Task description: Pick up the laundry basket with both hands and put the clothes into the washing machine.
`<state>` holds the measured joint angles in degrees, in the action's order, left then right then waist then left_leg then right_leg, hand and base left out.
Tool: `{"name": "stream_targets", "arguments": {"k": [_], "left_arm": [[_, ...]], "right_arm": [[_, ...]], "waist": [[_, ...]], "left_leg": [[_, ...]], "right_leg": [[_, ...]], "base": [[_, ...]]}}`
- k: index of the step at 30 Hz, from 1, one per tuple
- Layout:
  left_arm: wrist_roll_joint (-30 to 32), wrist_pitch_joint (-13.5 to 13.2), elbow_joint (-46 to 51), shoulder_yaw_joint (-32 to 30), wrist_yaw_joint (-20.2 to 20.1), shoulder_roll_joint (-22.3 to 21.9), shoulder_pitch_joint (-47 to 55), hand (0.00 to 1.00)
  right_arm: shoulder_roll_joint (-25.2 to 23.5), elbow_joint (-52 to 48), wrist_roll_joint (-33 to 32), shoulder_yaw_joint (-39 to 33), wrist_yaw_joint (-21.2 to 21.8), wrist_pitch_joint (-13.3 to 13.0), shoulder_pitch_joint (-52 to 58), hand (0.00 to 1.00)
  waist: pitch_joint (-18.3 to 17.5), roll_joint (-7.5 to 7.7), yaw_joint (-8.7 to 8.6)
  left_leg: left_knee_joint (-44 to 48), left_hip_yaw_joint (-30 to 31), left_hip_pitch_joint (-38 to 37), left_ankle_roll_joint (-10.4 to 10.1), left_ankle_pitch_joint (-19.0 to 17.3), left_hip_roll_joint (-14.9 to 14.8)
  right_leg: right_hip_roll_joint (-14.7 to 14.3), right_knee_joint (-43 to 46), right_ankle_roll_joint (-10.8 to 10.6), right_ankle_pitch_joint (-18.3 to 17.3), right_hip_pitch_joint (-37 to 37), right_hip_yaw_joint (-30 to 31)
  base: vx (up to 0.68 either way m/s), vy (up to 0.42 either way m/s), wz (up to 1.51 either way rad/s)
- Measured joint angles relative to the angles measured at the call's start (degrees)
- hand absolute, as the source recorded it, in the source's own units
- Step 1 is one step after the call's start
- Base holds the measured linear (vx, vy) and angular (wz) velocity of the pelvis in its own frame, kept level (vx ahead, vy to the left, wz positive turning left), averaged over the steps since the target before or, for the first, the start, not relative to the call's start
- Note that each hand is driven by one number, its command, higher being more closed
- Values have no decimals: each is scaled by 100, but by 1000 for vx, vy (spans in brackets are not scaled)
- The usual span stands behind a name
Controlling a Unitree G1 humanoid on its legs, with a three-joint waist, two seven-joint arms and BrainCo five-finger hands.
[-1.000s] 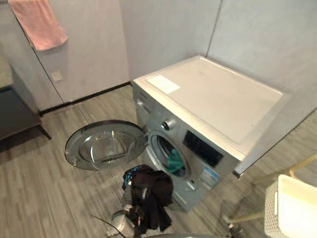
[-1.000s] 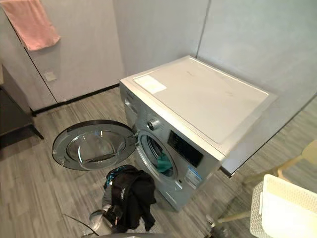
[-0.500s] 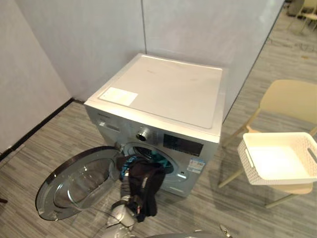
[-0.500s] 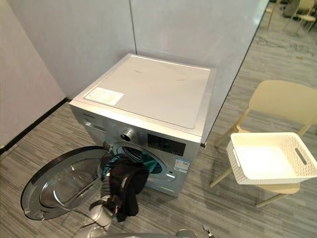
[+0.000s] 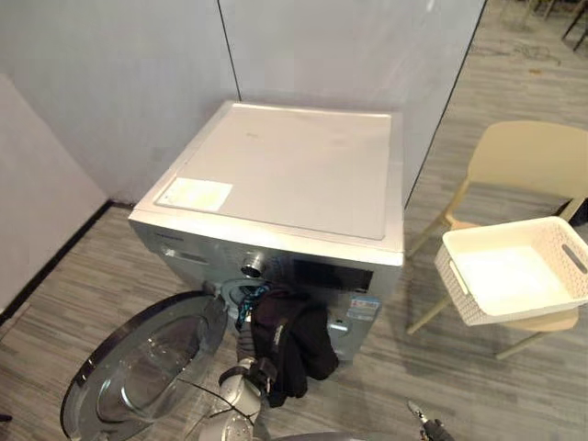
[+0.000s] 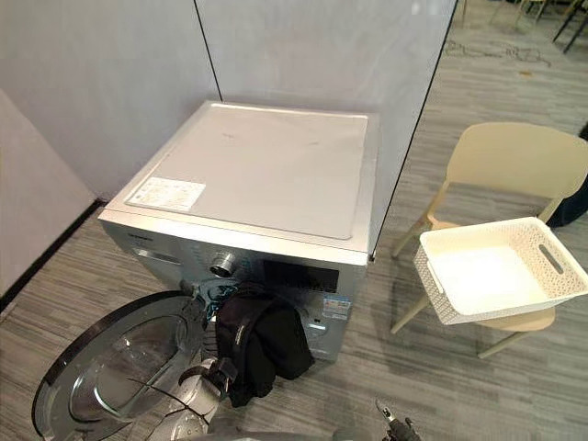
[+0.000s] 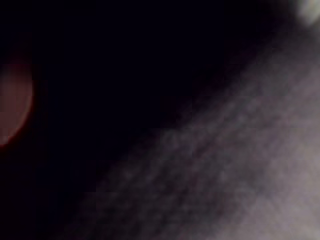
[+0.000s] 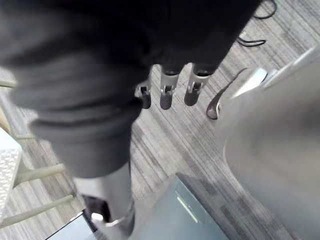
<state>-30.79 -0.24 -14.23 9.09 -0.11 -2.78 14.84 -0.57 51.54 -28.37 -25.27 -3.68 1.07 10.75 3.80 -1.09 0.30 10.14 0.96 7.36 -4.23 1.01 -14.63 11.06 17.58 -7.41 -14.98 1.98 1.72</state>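
The silver washing machine stands with its round door swung open to the left. A teal garment shows in the drum opening. A black garment hangs in front of that opening, draped over my left hand at the end of my raised left arm. Dark cloth lies right against the left wrist view. My right hand hangs low over the floor, its fingers straight and holding nothing. The white laundry basket sits on a beige chair to the right and looks empty.
Grey panel walls close in behind and left of the machine. The chair with the basket stands close by the machine's right side. Grey plank floor lies in front of the machine, and the open door takes up the floor at the lower left.
The camera has swung to the right, bringing the chair and basket into view. The black garment has moved from in front of the machine to the drum opening.
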Motion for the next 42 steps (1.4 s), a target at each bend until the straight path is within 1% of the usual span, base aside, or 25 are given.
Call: {"name": "stream_targets", "arguments": {"k": [1,2,4,5,6,8,11,12,14,15,16,17,18,19,20,21,22,24,26,27,28,31,33,37,42], "left_arm": [[0,9,-205,53,4,92,-36,100],[4,24,-240,120,5,214,-53,100],[19,27,-239,175,5,681,-145,100],[66,24,-238,188,4,801,-182,100],[129,-12,-228,212,-7,878,-266,100],[237,-116,-186,211,-19,924,-273,100],[339,-140,-181,297,-37,1076,-329,100],[382,-131,-154,495,-57,1080,-431,100],[397,-134,-98,636,-89,1068,-491,100],[402,-140,-100,629,-92,1054,-497,100],[424,-179,-99,617,-88,1081,-527,100],[438,-189,-102,616,-81,1084,-536,100],[444,-219,-119,608,-68,1130,-553,100],[444,-236,-261,533,27,1180,-701,100],[445,-236,-306,493,64,1171,-776,100],[445,-235,-345,407,152,1114,-932,100],[465,-233,-365,344,203,936,-1131,100],[555,-229,-319,233,376,602,-1505,100],[550,-284,-153,-53,668,182,-1952,100],[477,-310,-150,-164,784,123,-2112,100],[359,-392,-142,-377,958,113,-2402,100],[205,-530,-129,-758,1291,125,-2888,100],[163,-610,-177,-1093,1475,173,-3387,100],[-74,-754,-770,-1651,1791,800,-4381,100],[-968,-755,-1593,-1844,1771,1886,-5677,100]], "right_arm": [[58,226,5,-149,-4,4,-135,0],[36,353,4,-149,6,11,-260,0],[-133,398,4,-138,9,23,-360,0],[-133,387,8,-124,18,15,-383,0],[-69,375,32,-119,19,-54,-424,0],[13,366,168,-53,14,-86,-535,0],[71,235,212,282,19,-83,-719,0],[104,131,256,325,22,-85,-716,0],[189,131,341,338,21,-74,-692,0],[206,82,388,447,26,-74,-689,0],[227,-145,427,569,38,-83,-690,0],[233,-237,425,626,41,-94,-693,0],[215,-358,424,767,60,-107,-717,0],[199,-439,421,926,74,-115,-753,0],[189,-523,418,974,66,-114,-731,0],[163,-710,415,1033,47,-142,-667,0],[199,-954,375,1095,8,-209,-632,0],[333,-1401,261,1179,-48,-340,-662,0],[329,-1881,64,1337,-119,-466,-659,0],[312,-1965,-20,1400,-134,-504,-661,0],[261,-2097,-96,1466,-164,-511,-660,0],[198,-2149,-237,1451,-332,-566,-613,0],[190,-2162,-337,1438,-407,-600,-588,0],[76,-2379,-599,1459,-421,-729,-641,0],[99,-2410,-824,1495,-491,-872,-703,0]], "waist": [[-37,-13,-66],[-11,-7,-161],[46,89,-248],[46,89,-260],[96,16,-249],[162,-102,-230],[198,-23,-248],[241,-59,-290],[318,-68,-290],[420,-108,-288],[564,-207,-303],[643,-188,-312],[823,-169,-293],[929,-12,-308],[989,51,-293],[1149,149,-282],[1270,168,-274],[1708,-103,-261],[1972,-144,-257],[2040,-114,-251],[2190,14,-255],[2326,119,-292],[2471,188,-268],[2661,266,-242],[2729,309,-258]], "left_leg": [[-192,132,-164,-265,-134,176],[-201,94,-128,-414,-236,264],[-195,65,-83,-491,-294,484],[-170,59,-86,-497,-313,530],[-102,38,-95,-477,-403,560],[70,-75,-59,-473,-681,580],[626,-353,464,-365,-961,757],[902,-430,740,-284,-1171,831],[1059,-472,846,-243,-1283,806],[1042,-531,869,-240,-1286,667],[977,-572,843,-238,-1281,505],[950,-578,835,-234,-1276,446],[878,-587,805,-231,-1204,331],[790,-592,920,-194,-1027,217],[789,-596,993,-245,-976,191],[879,-599,1122,-294,-945,169],[1102,-562,1410,-310,-954,169],[1276,-425,1629,-331,-939,158],[1589,-425,2146,-321,-934,137],[1695,-463,2296,-322,-936,101],[1827,-607,2466,-323,-939,41],[2215,-595,2988,-254,-1049,-79],[2546,-609,3395,-347,-1249,-145],[3197,-617,4223,-286,-1469,-250],[3516,-665,4976,-282,-1512,-333]], "right_leg": [[130,-240,-165,112,-56,60],[156,-447,-237,192,-122,147],[201,-765,-212,310,-274,119],[260,-852,-335,479,-299,148],[300,-952,-480,672,-356,135],[360,-1074,-564,738,-348,177],[637,-1239,-724,748,62,304],[731,-1245,-773,773,232,371],[701,-859,-766,856,521,493],[534,-355,-748,1034,859,475],[282,214,-493,1367,1272,429],[198,381,-439,1475,1444,397],[41,640,-471,1369,1755,255],[-294,752,-349,974,2015,21],[-456,759,-284,869,2129,-76],[-749,701,-114,781,2274,-202],[-879,586,638,659,2346,-278],[-908,678,720,633,2440,-501],[-910,1275,770,439,3102,-508],[-926,1409,771,412,3264,-495],[-947,1576,809,378,3503,-450],[-1024,1815,849,318,3937,-446],[-1022,2197,834,180,4377,-446],[-1087,2643,829,149,5158,-320],[-1110,2793,789,234,5872,-262]], "base": [[124,422,1],[113,419,13],[67,239,19],[26,187,4],[-3,212,-9],[-69,143,-39],[-88,96,-51],[-121,144,-16],[-112,124,-28],[-128,119,-60],[-125,132,-61],[-72,133,-68],[-10,-11,-49],[5,-67,-37],[-7,-150,-12],[10,-158,6],[28,-151,18],[13,-80,27],[-58,-153,4],[-37,-161,-18],[-10,-83,-16],[-34,-51,-6],[-69,-8,4],[-74,16,-18],[-48,29,-11]]}}
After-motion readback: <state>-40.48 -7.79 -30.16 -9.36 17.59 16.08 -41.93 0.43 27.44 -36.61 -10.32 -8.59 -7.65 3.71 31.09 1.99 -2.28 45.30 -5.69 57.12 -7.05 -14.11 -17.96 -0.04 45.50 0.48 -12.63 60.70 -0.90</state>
